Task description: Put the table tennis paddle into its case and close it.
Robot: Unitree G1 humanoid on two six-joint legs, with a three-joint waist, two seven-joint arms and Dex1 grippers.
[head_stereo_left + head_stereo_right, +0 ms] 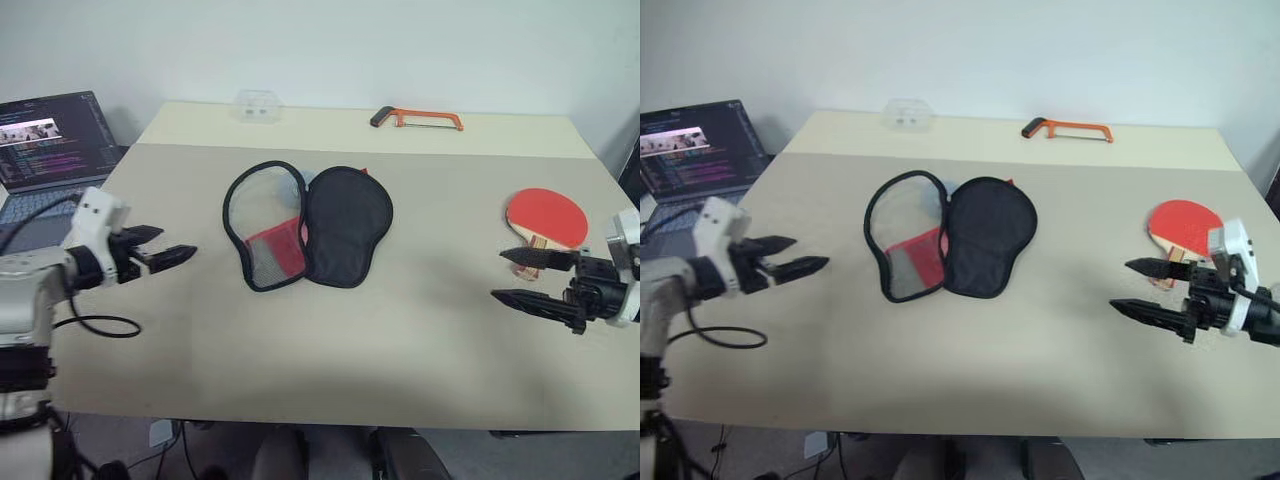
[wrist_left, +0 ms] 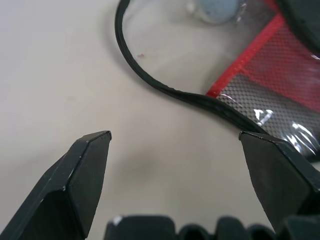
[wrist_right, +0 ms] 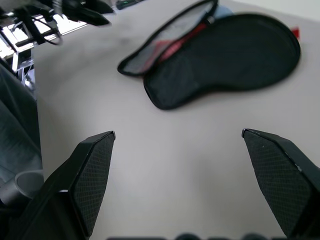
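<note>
The case (image 1: 310,226) lies unzipped and spread flat mid-table, its black-lined half on the right and its clear and mesh half with red trim on the left. The table tennis paddle (image 1: 546,217), red face up with a wooden handle, rests near the table's right edge. My right gripper (image 1: 510,276) hovers open just in front of the paddle's handle, empty, pointing toward the case (image 3: 220,55). Over the table's left side my left gripper (image 1: 172,246) stands open and empty, aimed at the case's mesh half (image 2: 260,75) a short way off.
An orange hacksaw (image 1: 418,119) and a small clear plastic box (image 1: 257,104) lie along the table's far edge. An open laptop (image 1: 50,145) stands off the left side, and a black cable (image 1: 100,325) loops over the table's left edge.
</note>
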